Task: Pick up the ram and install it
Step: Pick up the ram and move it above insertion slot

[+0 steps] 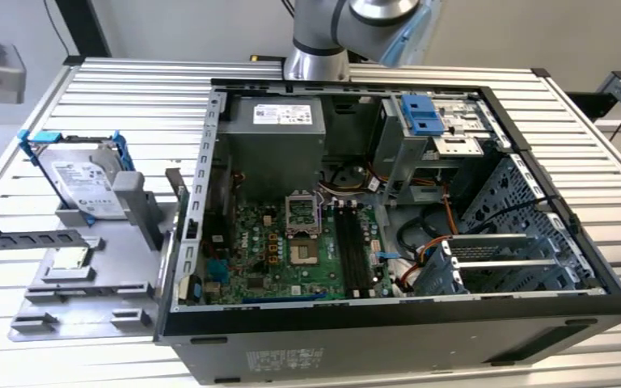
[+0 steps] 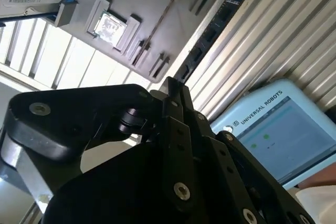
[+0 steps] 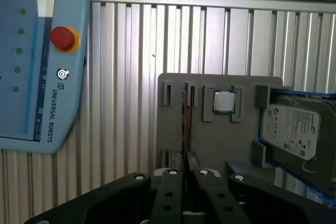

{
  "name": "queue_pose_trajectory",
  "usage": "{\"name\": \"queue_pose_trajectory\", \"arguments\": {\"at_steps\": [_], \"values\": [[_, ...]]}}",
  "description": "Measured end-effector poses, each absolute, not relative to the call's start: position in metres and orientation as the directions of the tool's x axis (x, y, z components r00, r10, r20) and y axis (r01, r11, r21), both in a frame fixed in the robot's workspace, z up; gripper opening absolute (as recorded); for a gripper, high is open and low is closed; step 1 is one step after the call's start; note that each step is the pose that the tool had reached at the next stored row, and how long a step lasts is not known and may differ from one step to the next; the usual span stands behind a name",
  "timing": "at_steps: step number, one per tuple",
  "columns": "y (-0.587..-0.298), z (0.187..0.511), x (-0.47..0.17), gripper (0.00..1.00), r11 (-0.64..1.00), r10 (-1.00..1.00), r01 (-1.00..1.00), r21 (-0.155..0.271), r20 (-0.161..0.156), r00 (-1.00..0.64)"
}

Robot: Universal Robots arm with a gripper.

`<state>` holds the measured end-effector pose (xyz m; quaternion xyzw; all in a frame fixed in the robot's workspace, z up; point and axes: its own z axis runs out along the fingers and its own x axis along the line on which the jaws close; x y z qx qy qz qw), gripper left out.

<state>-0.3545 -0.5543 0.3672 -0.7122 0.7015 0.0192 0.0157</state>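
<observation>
Toward the exterior view's left, a grey fixture tray is lying on the slatted aluminium table. It is sitting just beside an open computer tower case, which is taking up the middle and right of the frame with its green motherboard facing up. A silver hard drive in a blue frame is sitting at the upper end of the tray, and a small square processor chip is resting below it. At the upper centre of the frame, the robot arm is rising out of the picture. In the first wrist view, the ram is showing as a thin stick seen edge-on. It is held in the gripper's fingers, above the tray. The gripper is hanging above the tray with its fingers pressed together and pinching the ram. A light blue teach pendant with a red button is lying on the table near the tray.
</observation>
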Motion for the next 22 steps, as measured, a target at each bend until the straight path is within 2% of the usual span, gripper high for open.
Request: {"name": "queue_pose_trajectory", "arguments": {"at_steps": [7, 12, 22], "values": [[-0.554, 0.400, -0.354, 0.00, -0.015, -0.999, -1.000, 0.005, -0.049, 0.015], [-0.554, 0.400, -0.352, 0.00, -0.015, -0.999, -1.000, 0.005, -0.050, 0.015], [-0.554, 0.400, -0.303, 0.00, -0.016, -0.999, -1.000, 0.015, -0.050, 0.015]]}}
